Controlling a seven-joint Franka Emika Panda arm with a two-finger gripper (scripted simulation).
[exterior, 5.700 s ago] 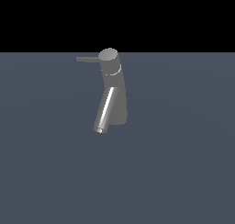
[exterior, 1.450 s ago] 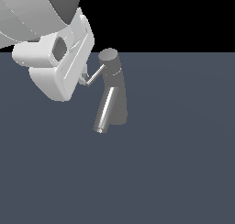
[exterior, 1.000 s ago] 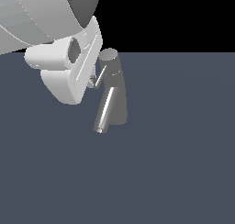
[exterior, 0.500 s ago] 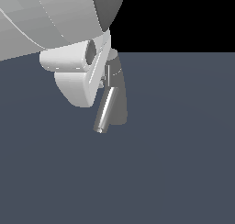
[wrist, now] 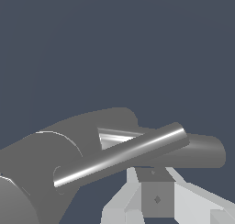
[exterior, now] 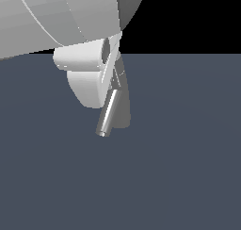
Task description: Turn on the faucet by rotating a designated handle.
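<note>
A white gripper point(exterior: 111, 78) crowds the grey faucet point(exterior: 123, 112) mid-scene, its fingers pressed beside the thin handle point(wrist: 120, 156), grasp and opening unclear, so the turn seems underway, though how much remains is uncertain.

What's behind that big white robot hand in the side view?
The gripper covers the top of the faucet. Only its dark body's lower part and the shiny slanted spout show below. The cap is covered there, and only a bit of what may be the handle peeks out.
</note>
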